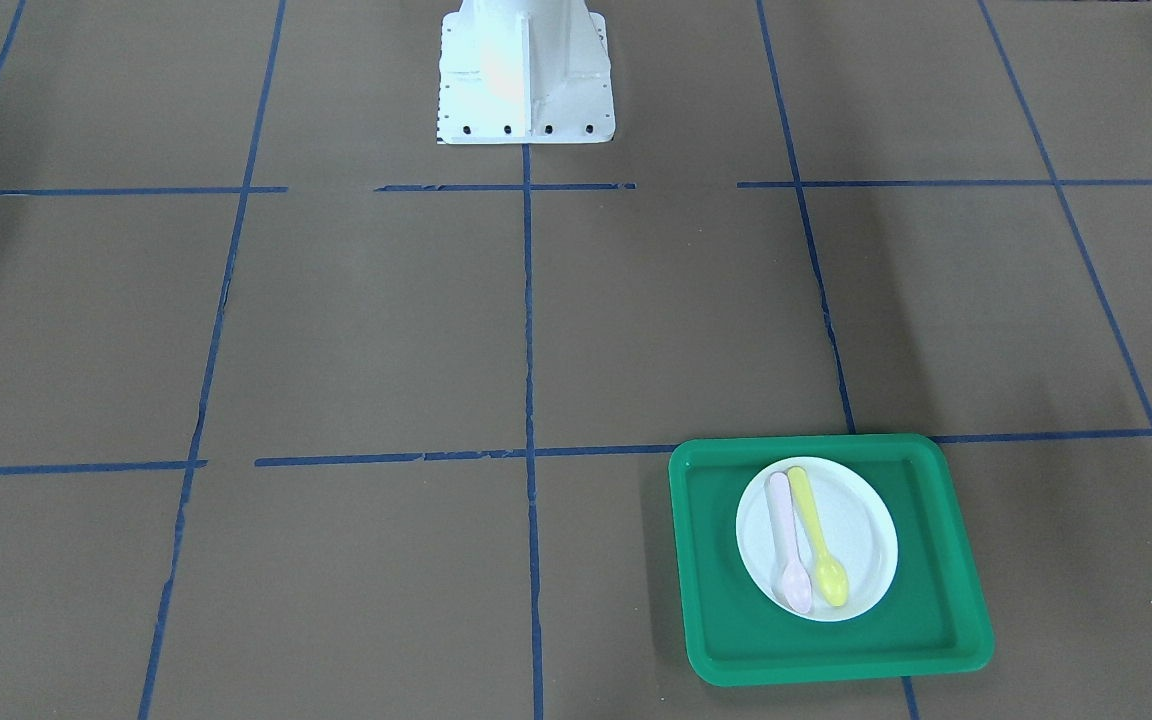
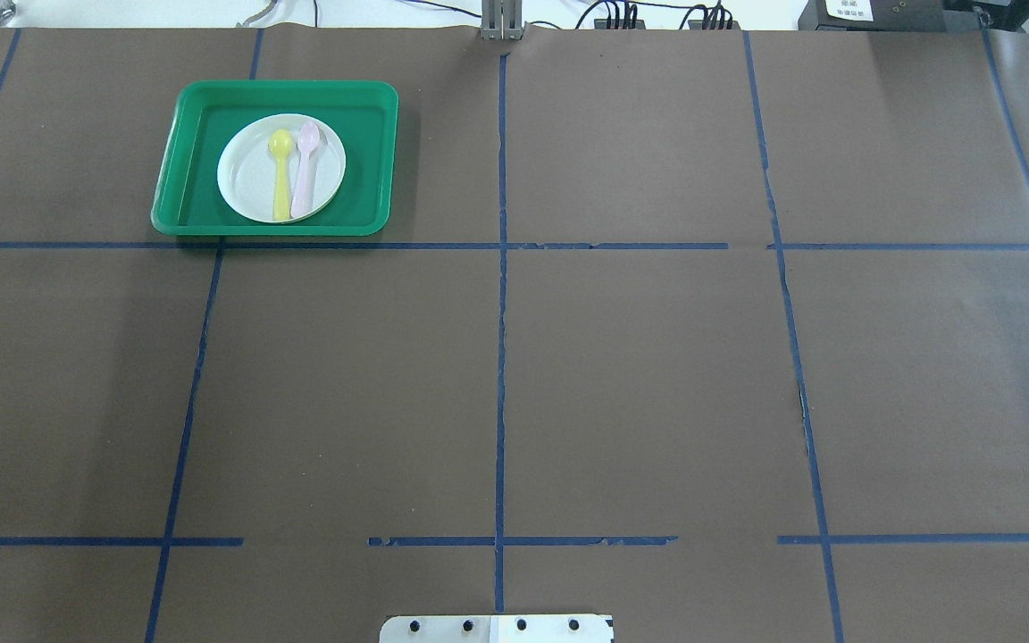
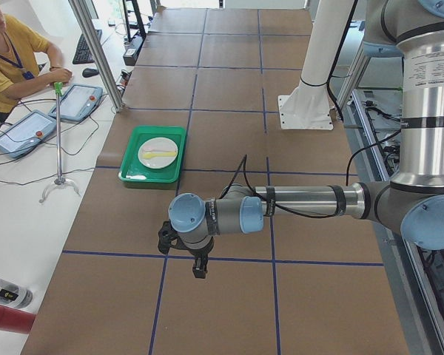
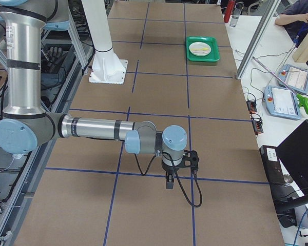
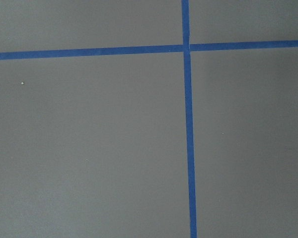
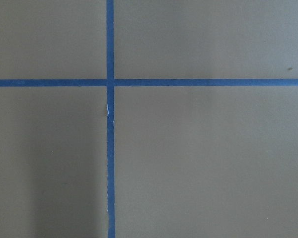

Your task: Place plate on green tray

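Observation:
The small white plate [image 1: 858, 528] lies inside the green tray [image 1: 716, 570], with a pink spoon [image 1: 786, 540] and a yellow spoon [image 1: 816, 535] on it. In the overhead view the plate [image 2: 246, 174] and tray [image 2: 364, 161] are at the far left. They also show in the left side view, plate [image 3: 151, 146] on tray [image 3: 132, 172], and far off in the right side view, tray [image 4: 211, 54]. My left gripper [image 3: 199, 271] and right gripper [image 4: 169, 185] point down over bare table, far from the tray. I cannot tell whether either is open or shut. Both wrist views show only brown paper and blue tape.
The white robot pedestal [image 1: 524, 75] stands at the table's middle on the robot's side. An operator [image 3: 15, 52] sits past the table with teach pendants [image 3: 75, 101] nearby. A metal post [image 3: 96, 52] stands near the tray. Bottles [image 3: 7, 314] lie beside the table.

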You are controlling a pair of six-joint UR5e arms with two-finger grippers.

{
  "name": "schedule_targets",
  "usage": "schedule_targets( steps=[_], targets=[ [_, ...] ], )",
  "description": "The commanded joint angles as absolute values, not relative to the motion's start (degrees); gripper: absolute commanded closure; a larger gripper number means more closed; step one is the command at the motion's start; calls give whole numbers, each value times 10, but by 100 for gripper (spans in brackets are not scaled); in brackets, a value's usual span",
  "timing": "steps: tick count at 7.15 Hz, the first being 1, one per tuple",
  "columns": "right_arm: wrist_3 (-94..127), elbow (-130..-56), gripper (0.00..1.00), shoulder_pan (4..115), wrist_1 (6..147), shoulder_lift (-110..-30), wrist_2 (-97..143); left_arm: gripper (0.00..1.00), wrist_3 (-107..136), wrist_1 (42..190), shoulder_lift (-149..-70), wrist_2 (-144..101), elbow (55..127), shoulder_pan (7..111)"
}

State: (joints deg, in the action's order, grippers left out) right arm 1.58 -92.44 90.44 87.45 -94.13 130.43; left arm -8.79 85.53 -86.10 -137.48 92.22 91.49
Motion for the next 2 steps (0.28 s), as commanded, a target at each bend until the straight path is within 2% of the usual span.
schedule_targets(
  steps=[1,2],
  targets=[
    [16,-925,0,904,875,-941,1304,0,-88,857,-861,-1376,920,915],
    [16,-925,0,904,875,-941,1304,0,-87,857,-861,-1376,919,915]
  ],
)
